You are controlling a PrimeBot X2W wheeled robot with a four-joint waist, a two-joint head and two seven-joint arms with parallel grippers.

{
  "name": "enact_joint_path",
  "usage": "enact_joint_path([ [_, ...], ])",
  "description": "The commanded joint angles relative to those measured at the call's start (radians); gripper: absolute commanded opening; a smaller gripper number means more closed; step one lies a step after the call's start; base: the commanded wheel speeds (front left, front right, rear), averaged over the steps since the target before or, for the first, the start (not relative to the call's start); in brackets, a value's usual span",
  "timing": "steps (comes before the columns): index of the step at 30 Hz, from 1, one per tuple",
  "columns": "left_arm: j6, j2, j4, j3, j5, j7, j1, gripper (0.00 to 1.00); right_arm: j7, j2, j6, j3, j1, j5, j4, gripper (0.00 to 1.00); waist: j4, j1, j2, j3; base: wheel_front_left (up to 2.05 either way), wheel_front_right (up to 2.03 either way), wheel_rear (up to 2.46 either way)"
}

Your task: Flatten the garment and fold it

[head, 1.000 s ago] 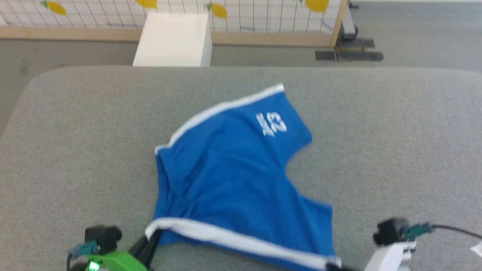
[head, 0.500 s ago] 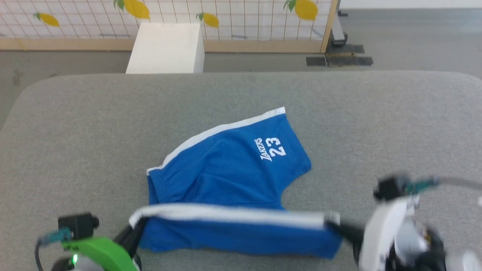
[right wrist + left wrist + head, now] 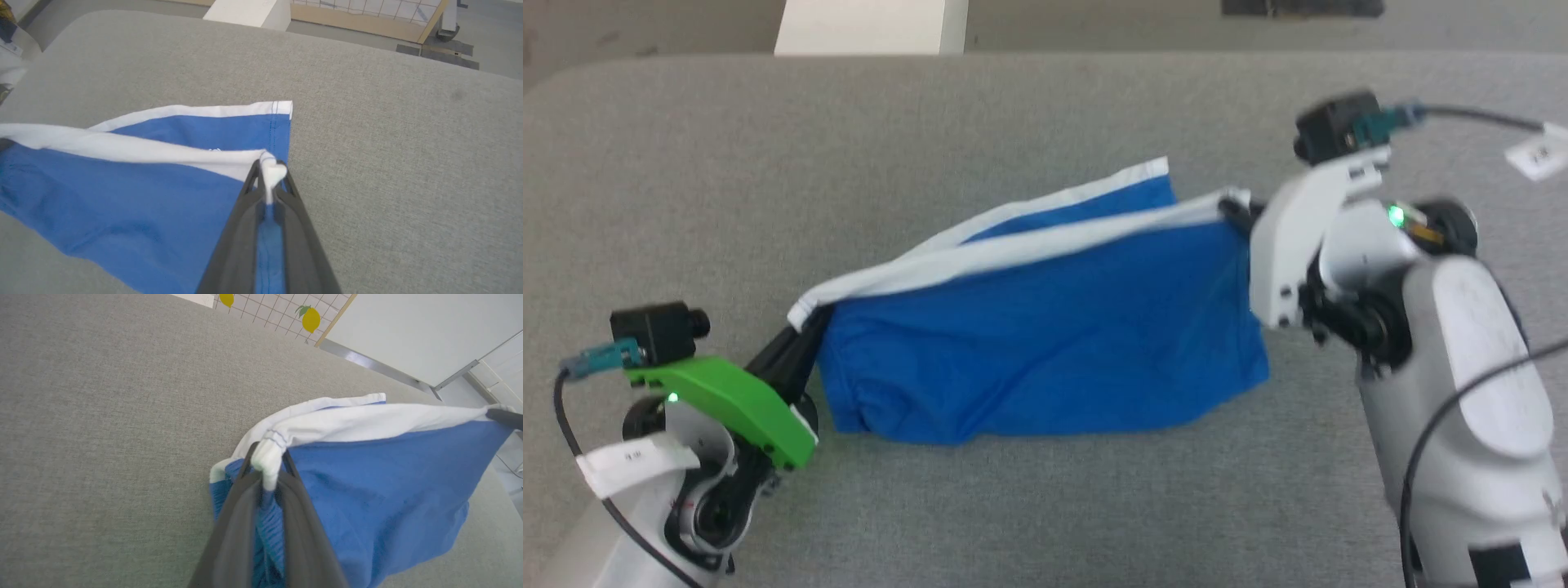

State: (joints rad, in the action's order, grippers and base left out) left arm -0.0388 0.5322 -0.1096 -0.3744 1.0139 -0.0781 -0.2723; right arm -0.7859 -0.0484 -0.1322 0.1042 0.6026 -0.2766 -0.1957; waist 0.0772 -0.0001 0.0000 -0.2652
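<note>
The royal-blue garment (image 3: 1045,343) hangs stretched between my two grippers above the grey table (image 3: 1013,506), its white side stripe running along the top. My left gripper (image 3: 796,331) is shut on the stripe's left end, where white fabric (image 3: 267,457) bunches between the dark fingers (image 3: 237,522). At the stripe's right end my right gripper (image 3: 1235,211) is shut as well, the pinched white corner (image 3: 271,171) showing at its tips. A second white-edged layer (image 3: 229,111) lies behind on the table. The lower blue fabric (image 3: 931,425) drapes onto the surface.
A white box (image 3: 870,24) stands on the floor beyond the table's far edge. A lemon-patterned grid panel (image 3: 286,314) with a wooden frame (image 3: 367,20) runs behind it. Dark floor pieces (image 3: 445,57) lie at the far right.
Both grippers have carried the near side stripe up and away over the rest of the shorts, hiding the printed number. The head camera has tilted down, shifting the whole picture.
</note>
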Motion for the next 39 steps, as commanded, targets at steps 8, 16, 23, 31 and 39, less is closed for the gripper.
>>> enact_joint_path([
  [8, -0.032, -0.018, -0.052, 0.004, 0.009, 0.001, -0.105, 0.00, 0.127, -0.002, 0.002, 0.018, 0.237, 0.070, -0.265, 0.00, 0.073, 0.0001, 0.0000, -0.146, 0.00, 0.00, 0.00],
  [16, -0.058, -0.022, -0.081, -0.018, 0.009, -0.010, -0.153, 0.00, 0.186, -0.002, 0.002, 0.029, 0.363, 0.106, -0.469, 0.00, 0.080, 0.0001, 0.0000, -0.192, 0.00, 0.00, 0.00],
  [23, -0.072, -0.025, -0.112, -0.047, 0.012, -0.033, -0.180, 0.25, 0.226, -0.002, 0.002, 0.085, 0.406, 0.081, -0.571, 0.00, 0.076, 0.0001, 0.0000, -0.201, 0.00, 0.00, 0.00],
  [31, -0.039, -0.017, -0.105, -0.004, -0.049, 0.106, -0.179, 1.00, 0.443, -0.002, 0.002, 0.108, 0.402, -0.038, -0.633, 1.00, 0.070, 0.0001, 0.0000, -0.103, 0.00, 0.00, 0.00],
  [39, 0.097, -0.022, 0.036, 0.094, -0.422, 0.339, -0.050, 1.00, 0.547, -0.002, 0.002, 0.111, 0.265, 0.059, -0.620, 1.00, 0.046, 0.0001, 0.0000, 0.023, 0.00, 0.00, 0.00],
])
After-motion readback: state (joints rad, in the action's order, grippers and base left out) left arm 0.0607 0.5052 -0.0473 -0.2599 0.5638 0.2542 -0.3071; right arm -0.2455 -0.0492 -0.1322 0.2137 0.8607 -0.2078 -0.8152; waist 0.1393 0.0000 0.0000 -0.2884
